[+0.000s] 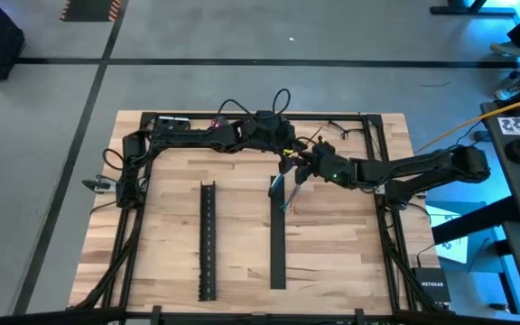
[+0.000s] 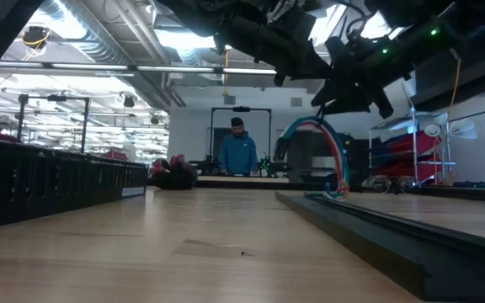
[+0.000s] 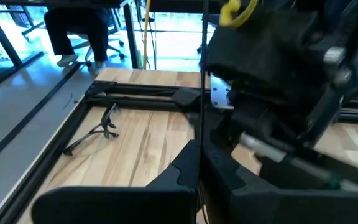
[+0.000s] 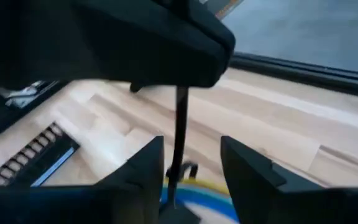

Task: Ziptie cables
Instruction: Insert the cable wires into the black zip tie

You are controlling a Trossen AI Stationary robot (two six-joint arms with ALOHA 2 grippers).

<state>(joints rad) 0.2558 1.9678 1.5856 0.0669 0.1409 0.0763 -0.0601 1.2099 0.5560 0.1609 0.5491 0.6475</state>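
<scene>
2 end effectors meet over the far middle of the worktop [image 1: 332, 271]. The left end effector [image 1: 287, 149] is fully closed; in its wrist view a thin dark ziptie [image 3: 199, 124] runs straight up from between its closed fingers, so it appears to pinch that strap. The right end effector [image 1: 303, 165] sits just beside it, with its fingers [image 4: 143, 167] partly apart. In the right wrist view the ziptie [image 4: 180, 124] stands in the gap between those fingers, and contact cannot be confirmed.

The cables [image 1: 284, 190], a red, white and blue bundle, hang just below both end effectors. In the low view the cables [image 2: 331, 156] arch down to the flat black strip [image 1: 277, 239]. The slotted channel [image 1: 208, 239] lies well apart, on the left arm's side.

Judged hazards:
1. If the right fingers close off-centre, the ziptie may bend aside and escape the gap.
2. If either arm pulls before both grips are secure, the strap may slip out of the left pinch.
3. With the 2 end effectors this close, a small sideways error may cause a collision or snag the cables.
</scene>
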